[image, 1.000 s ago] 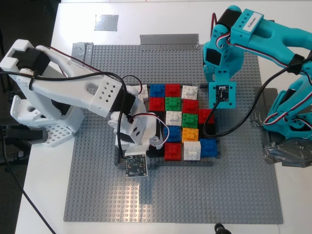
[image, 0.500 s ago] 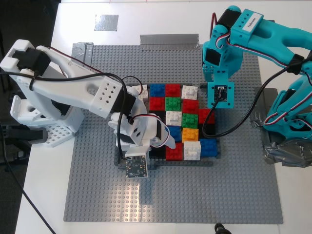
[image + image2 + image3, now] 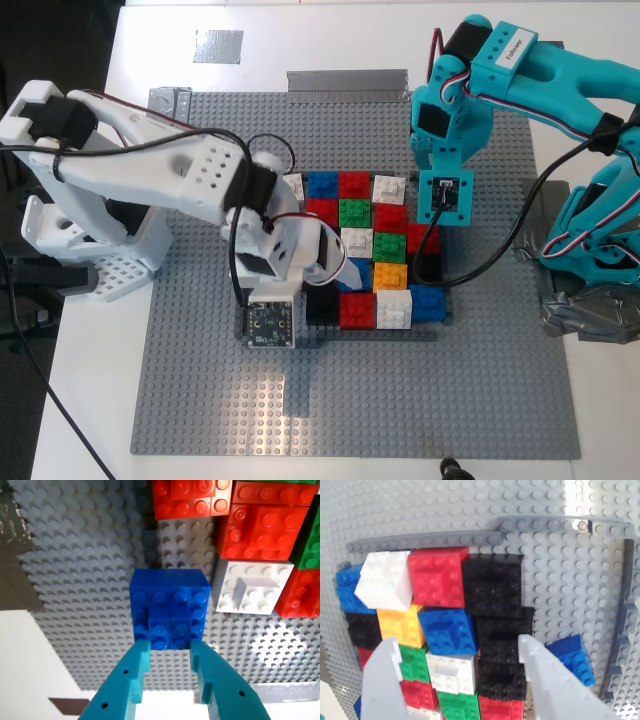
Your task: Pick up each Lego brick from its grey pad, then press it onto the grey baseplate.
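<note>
My first gripper [image 3: 170, 647], teal, is shut on a blue Lego brick [image 3: 170, 605] and holds it above the grey baseplate [image 3: 400, 400], beside a white brick [image 3: 252, 587]. In the exterior view it [image 3: 443, 205] hangs over the right edge of the brick field. My second gripper [image 3: 460, 645], white, is open over black bricks [image 3: 495, 587] and a blue one [image 3: 447, 630]; in the exterior view it [image 3: 290, 265] is at the field's left edge. Another blue brick [image 3: 570, 660] lies tilted on the plate. One small grey pad [image 3: 218, 45] lies on the table behind the plate.
A low dark-grey frame [image 3: 555, 525] borders the packed red, white, green, orange, blue and black bricks [image 3: 370, 245]. A long tape strip [image 3: 347, 80] holds the plate's far edge. Both arm bases stand at the exterior view's left and right edges, with cables [image 3: 500, 250] trailing.
The second gripper has shifted toward the back of the exterior view and turned slightly. The first gripper has moved a little to that view's left, closer to the bricks.
</note>
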`<action>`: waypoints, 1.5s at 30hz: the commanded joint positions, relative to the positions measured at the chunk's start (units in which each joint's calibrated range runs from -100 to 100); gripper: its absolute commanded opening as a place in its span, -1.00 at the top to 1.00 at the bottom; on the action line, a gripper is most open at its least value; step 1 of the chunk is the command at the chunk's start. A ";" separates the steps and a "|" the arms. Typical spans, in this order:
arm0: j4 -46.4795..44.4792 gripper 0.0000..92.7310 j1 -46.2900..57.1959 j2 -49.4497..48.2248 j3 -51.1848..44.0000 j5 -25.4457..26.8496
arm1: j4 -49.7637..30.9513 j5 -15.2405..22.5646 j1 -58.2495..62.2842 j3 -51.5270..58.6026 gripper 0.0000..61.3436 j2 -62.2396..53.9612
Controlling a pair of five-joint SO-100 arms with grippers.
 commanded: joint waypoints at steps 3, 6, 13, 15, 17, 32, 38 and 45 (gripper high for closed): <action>-1.05 1.00 -1.59 0.26 -0.97 -1.21 | 9.13 -0.54 -3.38 -9.31 0.11 -7.96; -1.37 1.00 -1.74 1.89 -1.33 -1.31 | 13.61 -1.13 -5.85 -11.57 0.60 -9.68; -1.45 1.00 -1.59 4.29 -3.50 -1.31 | 20.93 -1.96 -14.62 -13.29 0.99 -12.59; -1.45 1.00 -1.66 4.46 -4.40 -1.31 | 22.48 -1.47 -17.96 -13.10 0.99 -13.62; -1.45 1.00 -1.74 4.46 -5.12 -1.31 | 23.13 -0.73 -21.73 -12.02 0.99 -14.48; -2.76 1.00 -1.74 5.49 -6.66 -1.31 | 18.41 -5.52 -58.58 -5.88 0.99 -17.14; -2.84 1.00 -1.81 5.49 -6.57 -1.31 | 16.37 -7.57 -70.19 -5.79 0.99 -16.11; -2.76 1.00 -1.81 5.49 -6.48 -1.31 | 13.77 -7.77 -75.12 -8.14 0.99 -12.68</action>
